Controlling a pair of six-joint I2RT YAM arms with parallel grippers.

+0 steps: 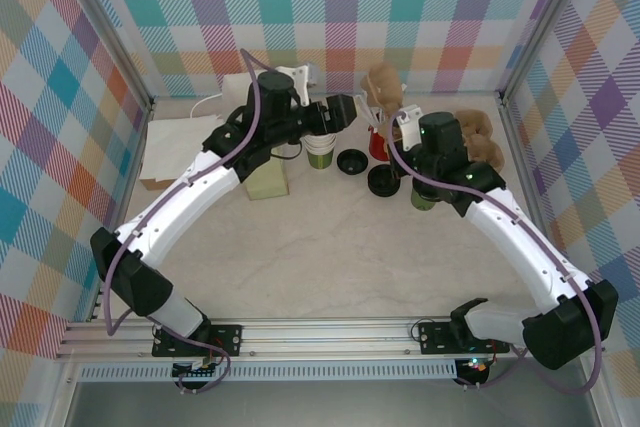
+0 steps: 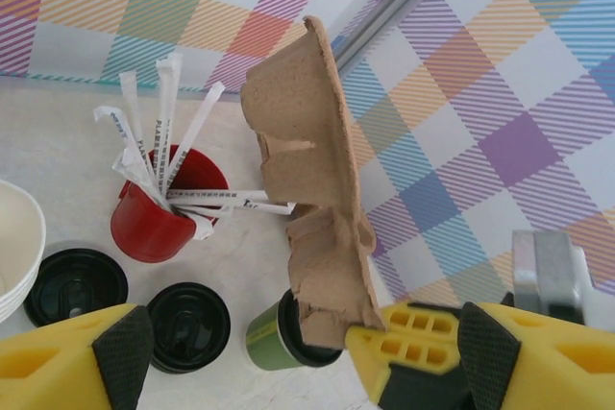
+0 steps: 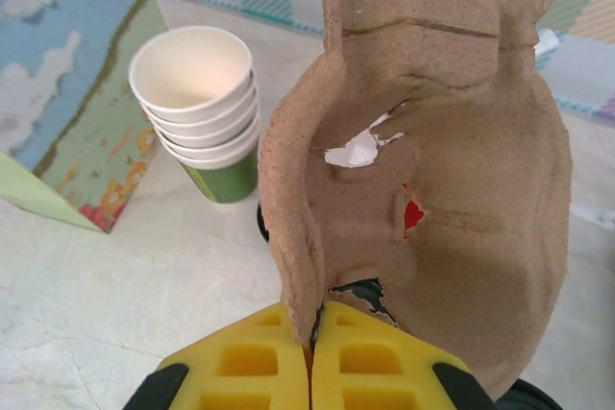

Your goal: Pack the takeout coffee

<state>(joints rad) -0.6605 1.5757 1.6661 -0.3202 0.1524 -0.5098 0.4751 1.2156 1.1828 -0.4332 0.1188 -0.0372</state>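
From above, I see the takeout coffee (image 1: 424, 197) standing on the pale table (image 1: 300, 267), half under my right arm, with checked walls (image 1: 400, 7) around. Left wrist: the left gripper (image 2: 298, 372) has its jaws wide apart, and a red cup (image 2: 154, 228) holds white sticks (image 2: 168, 112). Right wrist: the right gripper (image 3: 309, 333) is clamped on a pulp tray (image 3: 461, 189). The stacked cups (image 3: 197, 93) are empty, and the tray blocks much behind it.

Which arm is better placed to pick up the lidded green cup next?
Right, probably. The left fingers stand open, with the pulp tray just beyond them. The right fingers are shut on the edge of the pulp tray, but the lidded green cup stands under that arm.
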